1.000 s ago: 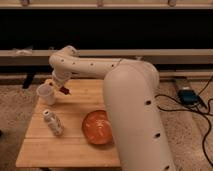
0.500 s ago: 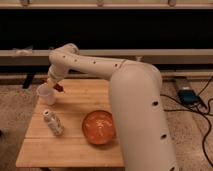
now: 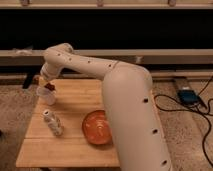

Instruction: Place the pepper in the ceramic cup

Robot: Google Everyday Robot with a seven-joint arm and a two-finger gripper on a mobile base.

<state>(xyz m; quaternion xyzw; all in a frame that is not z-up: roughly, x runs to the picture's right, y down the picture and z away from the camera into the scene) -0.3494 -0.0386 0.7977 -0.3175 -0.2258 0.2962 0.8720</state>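
Note:
The white ceramic cup stands at the far left of the wooden table. My gripper hangs right above the cup's rim, at the end of the white arm that reaches in from the right. A small dark red piece, the pepper, shows at the gripper's tip just over the cup's right rim. Whether it touches the cup I cannot tell.
A white patterned bottle stands upright on the table in front of the cup. A wide orange bowl sits at the table's front, partly behind my arm. Cables and a blue box lie on the floor at right.
The gripper with the pepper has moved left and slightly up, from beside the cup to right over its rim.

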